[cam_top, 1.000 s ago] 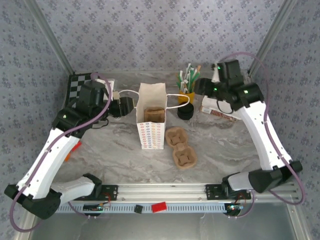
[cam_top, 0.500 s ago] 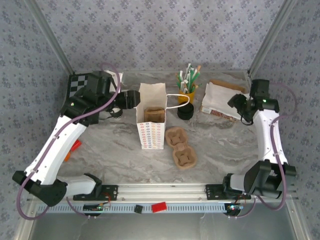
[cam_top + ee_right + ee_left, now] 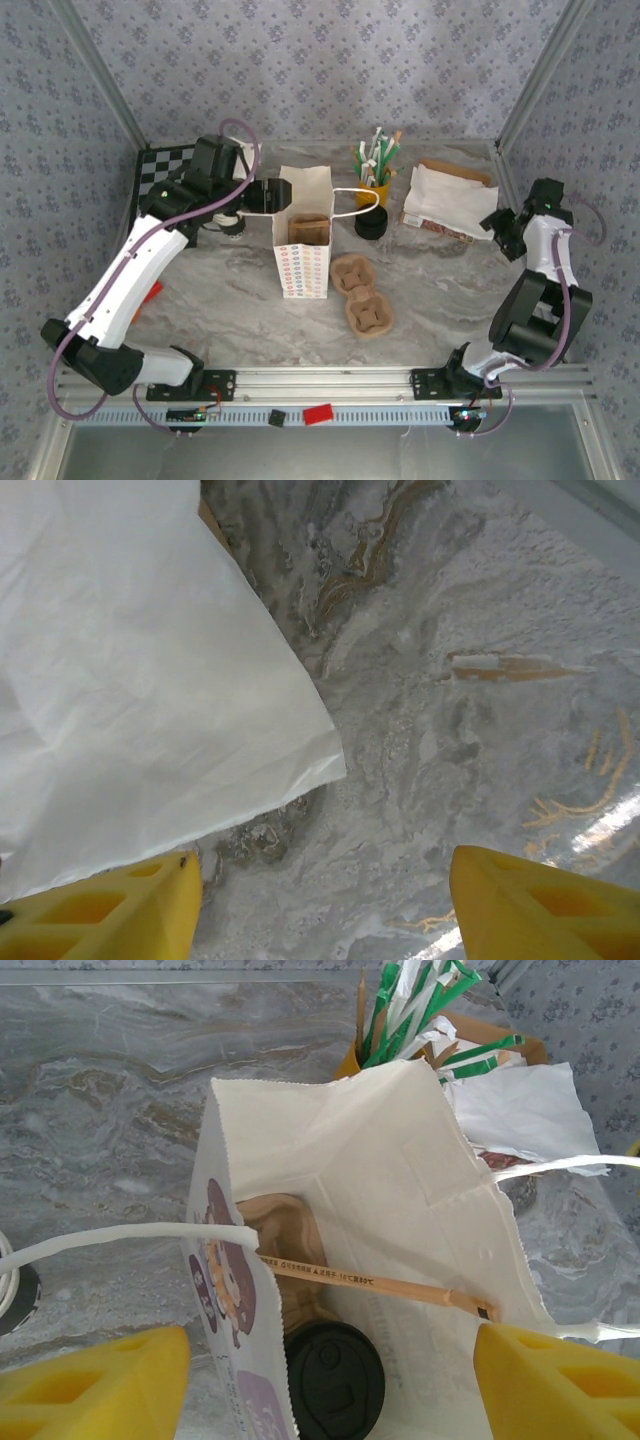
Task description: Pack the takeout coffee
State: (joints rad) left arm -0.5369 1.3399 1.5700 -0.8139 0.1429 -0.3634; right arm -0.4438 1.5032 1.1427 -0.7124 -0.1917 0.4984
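**A:** Where's the coffee [image 3: 335, 1382] gone?

**B:** Off the left wrist you can see it down inside the bag [image 3: 400, 1160], black lid facing up. The left tool [image 3: 332, 1338] hangs over the bag's mouth. Its yellow fingers [image 3: 95, 1385] are spread wide to either side, gripping nothing, with the lid below and between them.

**A:** Anything else in there?

**B:** A wooden stick [image 3: 370, 1282] lies slantwise just above the lid, with brown cardboard [image 3: 285, 1225] behind it. A white handle [image 3: 120, 1240] runs off to the left. Straws [image 3: 405, 1005] poke up beyond the bag.

**A:** And the right wrist?

**B:** The right tool [image 3: 325, 865] is released too, fingers apart over the bare marbled surface [image 3: 450, 680]. White paper [image 3: 130, 680] lies to its left.

**A:** From above?

**B:** The left tool sits at the bag's top left edge. The right one is off at the far right, well apart from the bag. Brown trays [image 3: 362, 295] lie just right of the bag, and there's a checkerboard [image 3: 160, 170] at the back left. Grey flowered wallpaper [image 3: 320, 70] goes all round, and a metal rail [image 3: 320, 382] runs along the near edge.
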